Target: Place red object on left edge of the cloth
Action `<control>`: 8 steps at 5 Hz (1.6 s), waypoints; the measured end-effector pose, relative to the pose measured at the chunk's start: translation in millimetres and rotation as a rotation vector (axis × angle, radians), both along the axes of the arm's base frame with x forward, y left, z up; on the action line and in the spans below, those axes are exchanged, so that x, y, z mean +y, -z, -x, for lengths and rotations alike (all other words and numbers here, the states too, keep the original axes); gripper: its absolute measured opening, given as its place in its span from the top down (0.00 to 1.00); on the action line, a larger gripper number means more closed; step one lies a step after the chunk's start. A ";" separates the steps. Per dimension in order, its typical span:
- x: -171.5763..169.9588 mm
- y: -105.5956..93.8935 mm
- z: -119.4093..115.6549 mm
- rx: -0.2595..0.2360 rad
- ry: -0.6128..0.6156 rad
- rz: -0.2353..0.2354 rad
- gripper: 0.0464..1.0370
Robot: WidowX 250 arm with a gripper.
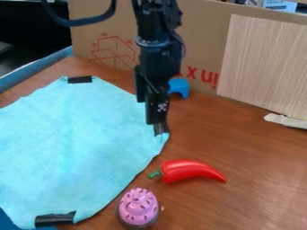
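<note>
The red pepper (187, 171), low and right of the middle, looks light, hard and slippery, so grab its fat part, but I can't tell if the gripper (154, 117) is open or closed.

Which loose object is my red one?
The chili pepper lying on its side, green stem toward the cloth; the cupcake-like toy is pink on top, and the piece behind the arm is blue.
</note>
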State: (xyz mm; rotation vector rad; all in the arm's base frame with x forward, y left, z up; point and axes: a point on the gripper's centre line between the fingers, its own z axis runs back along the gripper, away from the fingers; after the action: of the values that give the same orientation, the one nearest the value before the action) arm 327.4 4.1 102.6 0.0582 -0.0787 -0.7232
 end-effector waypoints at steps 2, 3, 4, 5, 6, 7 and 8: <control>-32.8 29.6 18.6 0.026 0.049 0.047 0.04; -48.7 38.8 25.6 0.027 0.077 0.060 0.04; -62.0 43.0 30.1 0.026 0.102 0.063 0.04; -67.0 42.8 28.9 0.012 0.104 0.064 0.04; -66.1 57.8 29.6 0.043 0.098 0.011 0.07; -65.8 62.4 32.1 0.063 0.108 -0.047 0.34; -63.9 62.7 33.5 0.073 0.107 -0.064 0.54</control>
State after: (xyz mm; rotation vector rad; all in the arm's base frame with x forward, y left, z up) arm 293.8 -59.8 39.9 0.0896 0.0109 -0.8342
